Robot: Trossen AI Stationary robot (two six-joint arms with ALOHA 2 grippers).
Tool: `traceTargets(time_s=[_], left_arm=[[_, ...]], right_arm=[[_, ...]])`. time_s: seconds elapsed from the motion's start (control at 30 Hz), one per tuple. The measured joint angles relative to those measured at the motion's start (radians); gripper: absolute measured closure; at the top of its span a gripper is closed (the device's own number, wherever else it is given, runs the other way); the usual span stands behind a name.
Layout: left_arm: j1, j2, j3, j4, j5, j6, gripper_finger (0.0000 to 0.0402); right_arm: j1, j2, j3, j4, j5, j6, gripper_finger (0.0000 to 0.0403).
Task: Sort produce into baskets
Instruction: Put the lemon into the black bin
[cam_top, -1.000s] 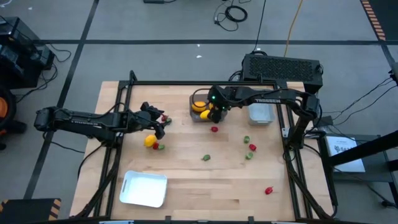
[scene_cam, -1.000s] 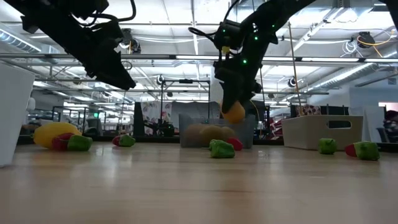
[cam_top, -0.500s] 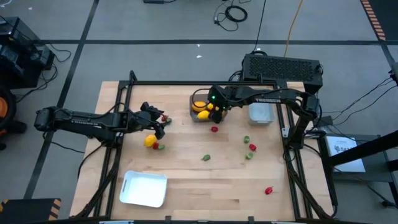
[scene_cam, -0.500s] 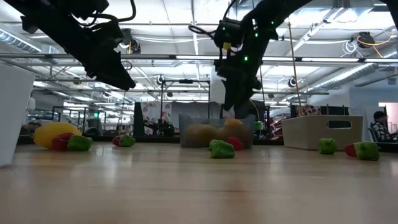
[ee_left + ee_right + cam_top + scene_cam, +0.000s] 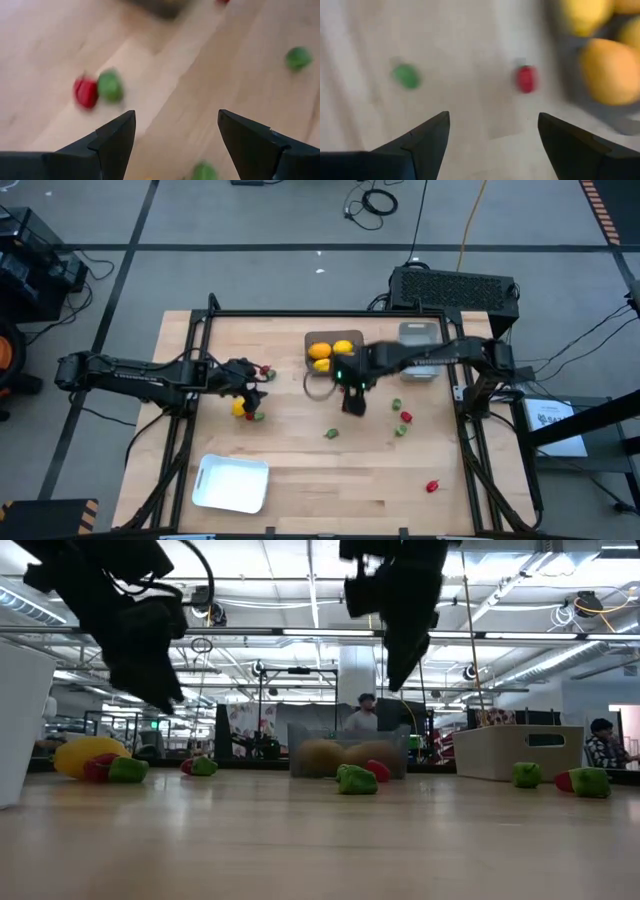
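Observation:
The dark grey square bin (image 5: 312,376) at the far middle holds yellow and orange round fruits (image 5: 321,352). My right gripper (image 5: 354,406) hangs open and empty just near of the bin, above the table; its wrist view shows a tiny red piece (image 5: 526,79) and a green one (image 5: 406,76) on the wood beneath. My left gripper (image 5: 250,389) is open and empty over the left part, above a yellow fruit (image 5: 238,408) lying with a red piece (image 5: 252,416). A red and green pair (image 5: 97,90) lies ahead of its fingers.
The pale grey bin (image 5: 418,352) stands at the far right, partly under my right arm. The white tray (image 5: 232,483) lies at the near left. Loose green and red pieces (image 5: 401,417) lie right of middle, one green (image 5: 331,433) mid-table, one red (image 5: 432,486) near right.
My right gripper held an orange fruit over the dark bin and let it go; the fruit now lies in the bin. The gripper then rose and moved toward the table's near edge. My left gripper has come down a little toward the yellow fruit.

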Motion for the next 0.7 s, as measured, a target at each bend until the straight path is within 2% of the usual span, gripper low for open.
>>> traceTargets(time_s=[0.17,0.33,0.53,0.7], left_arm=[[0.000,0.000,0.097,-0.240,-0.020,-0.094,0.0111],[-0.003,0.002,0.199,-0.376,-0.008,-0.125,0.0111],[-0.025,0.050,0.200,-0.535,0.063,-0.215,0.0111],[-0.067,0.123,0.197,-0.538,0.067,-0.221,0.0111]], right_arm=[[0.143,0.000,-0.024,0.092,0.099,-0.026,0.0110],[0.203,0.000,-0.085,0.297,0.127,-0.067,0.0110],[0.241,0.000,-0.162,0.549,0.129,-0.099,0.0110],[0.262,0.000,-0.184,0.613,0.129,-0.109,0.0110]])
